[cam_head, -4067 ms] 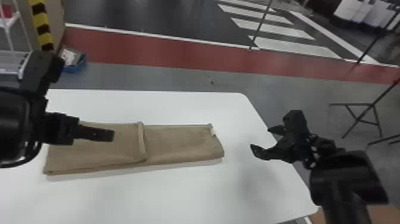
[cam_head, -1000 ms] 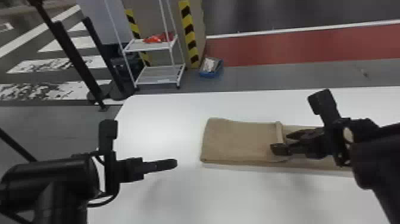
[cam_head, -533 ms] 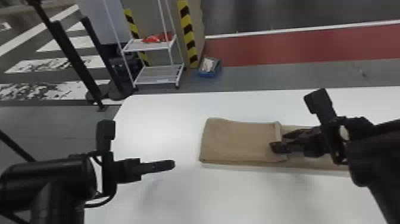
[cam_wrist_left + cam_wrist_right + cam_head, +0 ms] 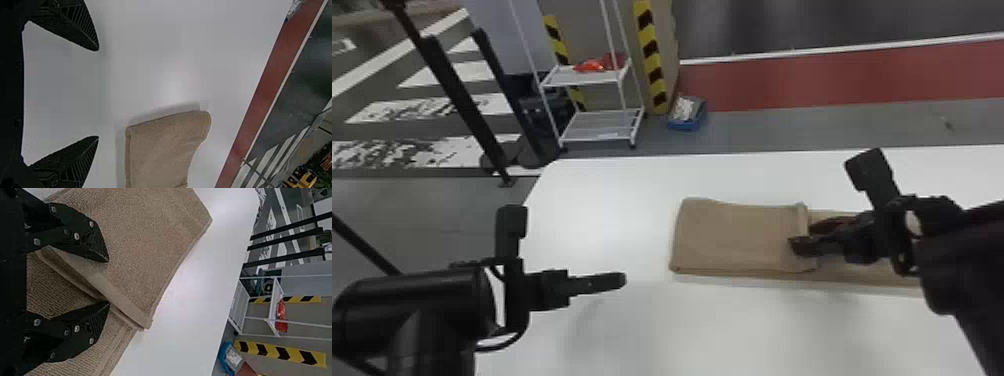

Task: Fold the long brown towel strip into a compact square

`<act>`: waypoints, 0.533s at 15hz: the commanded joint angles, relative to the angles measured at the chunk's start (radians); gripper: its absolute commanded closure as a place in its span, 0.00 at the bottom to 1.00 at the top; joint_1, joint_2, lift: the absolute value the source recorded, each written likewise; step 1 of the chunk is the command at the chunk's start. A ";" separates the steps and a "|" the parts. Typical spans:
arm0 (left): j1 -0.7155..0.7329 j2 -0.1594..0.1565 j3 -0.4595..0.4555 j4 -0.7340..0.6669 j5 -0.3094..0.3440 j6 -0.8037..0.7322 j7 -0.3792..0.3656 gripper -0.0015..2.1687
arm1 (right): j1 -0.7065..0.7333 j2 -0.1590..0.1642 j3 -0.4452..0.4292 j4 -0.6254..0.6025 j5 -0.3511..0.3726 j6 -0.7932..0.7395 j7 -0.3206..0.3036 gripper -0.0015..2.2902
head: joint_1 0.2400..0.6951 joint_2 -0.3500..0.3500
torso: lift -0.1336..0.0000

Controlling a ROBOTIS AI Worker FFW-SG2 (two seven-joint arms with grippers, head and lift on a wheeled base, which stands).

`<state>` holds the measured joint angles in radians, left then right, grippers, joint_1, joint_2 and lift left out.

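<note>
Right pincer (image 4: 107, 282): fingers spread, one to either side of the flap's hem (image 4: 125, 303), tips at the cloth; whether they touch it, I cannot tell. No pinch on the hem.

Towel (image 4: 737, 235): flat on the white table (image 4: 732, 325), one end doubled over, hem lying across the strip. The lower layer runs on toward 3 o'clock, beneath my right arm.

Left pincer (image 4: 98, 93): spread, nothing between the fingers, above the table at 8 to 9 o'clock from the towel.

Step in hand (judged): first fold laid; right pincer placed to take or settle its edge. Next move probably calls for closing on the hem, then lifting and turning the doubled part toward 3 o'clock. Risk: catching one layer only and skewing the fold.

Outward: rack (image 4: 602, 135) at 10 to 11 o'clock, blue box (image 4: 684, 126) at 11.

Writing: pale label (image 4: 233, 357) in the box, too small to read. No brand legible on the towel.
</note>
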<state>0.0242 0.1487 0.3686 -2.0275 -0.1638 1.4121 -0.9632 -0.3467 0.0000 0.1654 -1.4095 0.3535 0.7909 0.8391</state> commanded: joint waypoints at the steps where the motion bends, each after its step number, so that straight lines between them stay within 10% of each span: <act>1: 0.002 0.000 0.001 0.001 0.000 -0.001 0.000 0.04 | 0.000 0.001 -0.004 -0.008 -0.008 0.003 0.000 0.26 | 1.00 0.87 | 0.07; 8: 0.011 0.003 0.003 0.006 0.000 -0.011 0.000 0.04 | 0.003 0.001 -0.001 -0.013 0.010 0.009 0.000 0.18 | 1.00 0.87 | 0.07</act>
<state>0.0343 0.1508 0.3706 -2.0246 -0.1641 1.4058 -0.9633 -0.3478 0.0000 0.1638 -1.4215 0.3560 0.7980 0.8391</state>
